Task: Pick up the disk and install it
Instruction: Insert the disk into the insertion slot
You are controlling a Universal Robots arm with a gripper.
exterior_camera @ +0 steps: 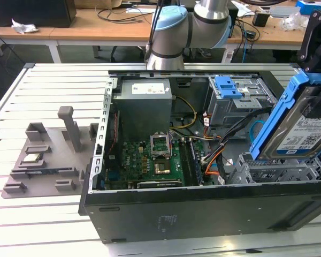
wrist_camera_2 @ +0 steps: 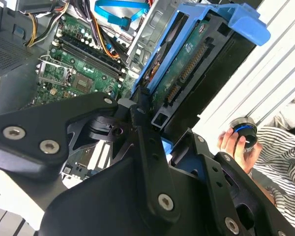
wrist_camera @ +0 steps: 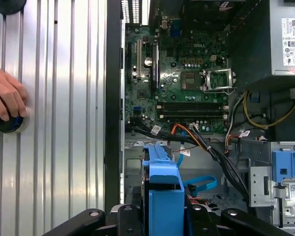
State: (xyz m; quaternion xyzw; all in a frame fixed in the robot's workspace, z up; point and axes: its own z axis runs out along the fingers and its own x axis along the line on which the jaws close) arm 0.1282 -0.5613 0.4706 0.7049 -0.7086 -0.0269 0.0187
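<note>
Your black claw (wrist_camera: 162,217) is clamped on the flat silver metal disk (exterior_camera: 302,133), framed in a bright blue plastic bracket, holding it tilted on edge over the grey metal drive cage (exterior_camera: 273,171) inside the open black computer case (exterior_camera: 203,214). Beyond it lies the green motherboard (exterior_camera: 144,158).

The case (exterior_camera: 203,214) is lying open on the table (exterior_camera: 43,85), with the motherboard (exterior_camera: 150,160) sitting on its floor, the power supply (exterior_camera: 144,101) standing behind that at the far wall, and the drive cage (exterior_camera: 241,99) sitting in the far corner toward the exterior view's right. The disk (exterior_camera: 297,128) is hanging tilted above the case's near corner on the exterior view's right, clamped in the gripper (wrist_camera_2: 160,123). Beside the case, on the exterior view's left, a tray (exterior_camera: 45,179) is lying on the table, carrying a chip (exterior_camera: 32,158).
</note>
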